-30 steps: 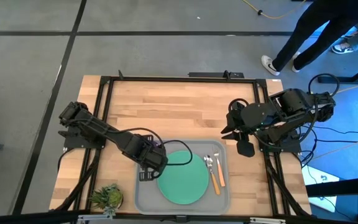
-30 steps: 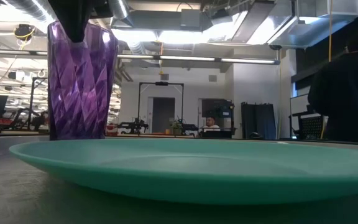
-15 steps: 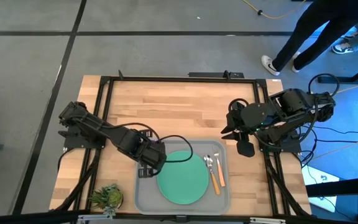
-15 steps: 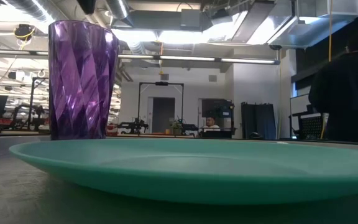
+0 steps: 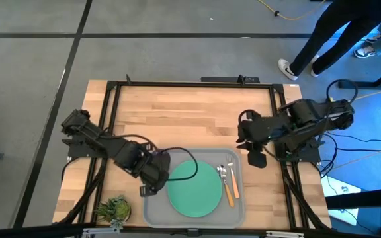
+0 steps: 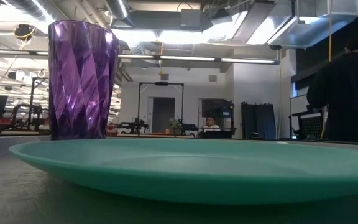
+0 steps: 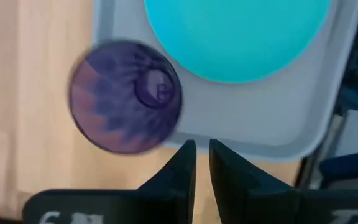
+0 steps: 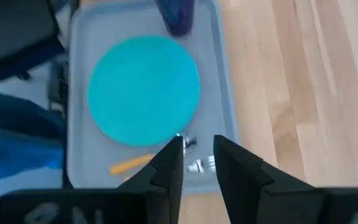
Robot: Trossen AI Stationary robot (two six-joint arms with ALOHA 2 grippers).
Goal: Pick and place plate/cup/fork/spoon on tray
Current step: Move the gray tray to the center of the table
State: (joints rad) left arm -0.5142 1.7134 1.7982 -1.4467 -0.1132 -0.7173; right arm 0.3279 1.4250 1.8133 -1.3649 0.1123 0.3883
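The purple cup (image 6: 82, 78) stands upright on its base in the grey tray's (image 5: 152, 210) far-left corner; it also shows in the left wrist view (image 7: 126, 96) and the right wrist view (image 8: 176, 15). The green plate (image 5: 194, 187) lies flat on the tray beside it. The fork and spoon (image 5: 227, 182) lie side by side on the tray, right of the plate. My left gripper (image 7: 202, 152) hangs over the tray's left rim, clear of the cup, fingers almost together and empty. My right gripper (image 8: 197, 146) waits above the table right of the tray, slightly open and empty.
A small green plant (image 5: 114, 208) stands at the near-left corner of the table. Bare wood (image 5: 190, 119) stretches from the tray to the far edge. A person (image 5: 339, 33) stands beyond the far-right corner.
My left gripper has lifted off the cup's top and drawn back toward the table's left edge. The cup stays standing on the tray. My right arm has shifted a little downward.
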